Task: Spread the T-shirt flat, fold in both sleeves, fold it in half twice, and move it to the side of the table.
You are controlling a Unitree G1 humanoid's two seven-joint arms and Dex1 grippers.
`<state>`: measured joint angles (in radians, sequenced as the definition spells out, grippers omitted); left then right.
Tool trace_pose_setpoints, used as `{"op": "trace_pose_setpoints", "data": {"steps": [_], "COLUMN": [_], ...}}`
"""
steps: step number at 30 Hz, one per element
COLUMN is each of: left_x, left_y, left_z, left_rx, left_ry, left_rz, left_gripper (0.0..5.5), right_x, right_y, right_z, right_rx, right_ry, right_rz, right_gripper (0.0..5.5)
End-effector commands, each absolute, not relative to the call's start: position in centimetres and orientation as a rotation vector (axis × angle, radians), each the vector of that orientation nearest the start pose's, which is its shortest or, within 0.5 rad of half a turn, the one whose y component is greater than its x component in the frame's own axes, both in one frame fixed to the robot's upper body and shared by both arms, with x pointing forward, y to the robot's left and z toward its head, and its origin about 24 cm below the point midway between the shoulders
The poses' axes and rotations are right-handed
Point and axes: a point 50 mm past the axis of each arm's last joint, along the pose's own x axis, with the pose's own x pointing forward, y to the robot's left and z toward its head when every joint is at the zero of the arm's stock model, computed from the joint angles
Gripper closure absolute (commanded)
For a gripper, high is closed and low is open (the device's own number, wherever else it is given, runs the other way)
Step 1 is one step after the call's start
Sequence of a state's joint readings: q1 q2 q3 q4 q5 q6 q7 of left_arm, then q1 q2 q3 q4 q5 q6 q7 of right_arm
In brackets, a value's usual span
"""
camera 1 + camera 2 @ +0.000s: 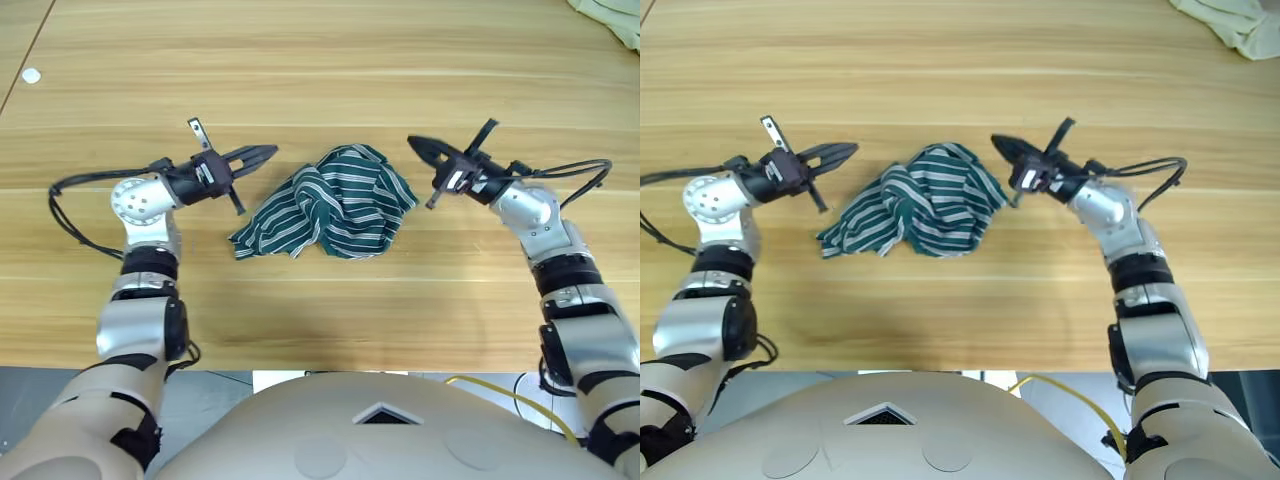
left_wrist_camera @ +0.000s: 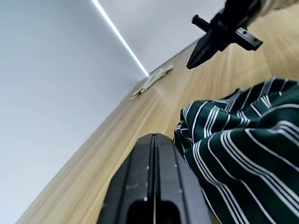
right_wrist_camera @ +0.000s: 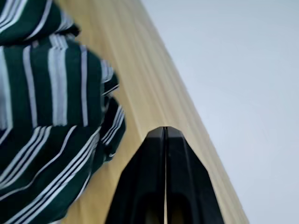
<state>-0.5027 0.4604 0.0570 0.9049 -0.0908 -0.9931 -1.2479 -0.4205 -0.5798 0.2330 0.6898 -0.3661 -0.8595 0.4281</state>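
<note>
A dark green T-shirt point(image 1: 335, 203) with white stripes lies crumpled in a heap at the middle of the wooden table point(image 1: 320, 60). My left gripper point(image 1: 268, 153) hovers just left of the heap, shut, its tip pointing toward the cloth with nothing held. My right gripper point(image 1: 415, 145) hangs just right of the heap's far corner, shut and empty. In the left wrist view the striped T-shirt point(image 2: 247, 144) lies beside my shut left gripper point(image 2: 154, 140), with the right gripper point(image 2: 198, 53) farther off. The right wrist view has the T-shirt point(image 3: 46, 116) beside my shut right gripper point(image 3: 165, 133).
A pale cloth point(image 1: 612, 20) lies at the table's far right corner. A small white disc point(image 1: 31, 75) sits at the far left. Bare wood surrounds the heap on all sides. The table's front edge runs just below my arms.
</note>
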Motion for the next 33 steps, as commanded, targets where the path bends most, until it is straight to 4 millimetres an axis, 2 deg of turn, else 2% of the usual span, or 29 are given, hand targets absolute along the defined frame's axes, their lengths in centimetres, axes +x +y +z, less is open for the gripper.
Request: {"op": "trace_pose_setpoints", "data": {"steps": [1, 5, 11, 14, 17, 20, 23, 27, 33], "left_x": [29.0, 29.2, 27.9, 27.6, 27.5, 26.6, 26.1, 26.4, 25.5], "left_y": [22.2, 21.8, 21.7, 22.2, 22.5, 22.8, 23.4, 22.6, 22.1], "left_z": [7.6, 7.0, 6.3, 6.5, 8.2, 10.0, 10.6, 10.0, 6.9], "left_rx": [0.853, 0.988, 1.078, 1.09, 1.083, 1.065, 1.093, 1.087, 1.067], "left_ry": [-0.207, -0.136, -0.085, -0.029, -0.029, -0.053, -0.02, -0.042, 0.026], "left_rz": [-1.207, -1.251, -1.364, -1.43, -1.477, -1.512, -1.509, -1.483, -1.529], "left_gripper": [5.48, 5.48, 5.48, 5.48, 5.48, 5.48, 5.48, 5.48, 5.48], "right_x": [28.5, 28.9, 29.3, 29.5, 29.9, 29.4, 29.0, 29.1, 28.3], "right_y": [-18.3, -16.0, -14.9, -15.2, -16.1, -17.1, -18.0, -18.0, -17.0], "right_z": [4.8, 3.8, 3.1, 2.8, 1.8, 0.8, 0.6, 1.1, 1.1], "right_rx": [-1.133, -1.233, -1.349, -1.405, -1.498, -1.52, -1.523, -1.523, -1.5], "right_ry": [-0.222, -0.212, -0.194, -0.168, -0.106, -0.058, -0.035, -0.053, -0.092], "right_rz": [1.02, 1.119, 1.196, 1.206, 1.172, 1.17, 1.161, 1.145, 1.178], "right_gripper": [5.47, 5.47, 5.47, 5.47, 5.47, 5.47, 5.47, 5.47, 5.47]}}
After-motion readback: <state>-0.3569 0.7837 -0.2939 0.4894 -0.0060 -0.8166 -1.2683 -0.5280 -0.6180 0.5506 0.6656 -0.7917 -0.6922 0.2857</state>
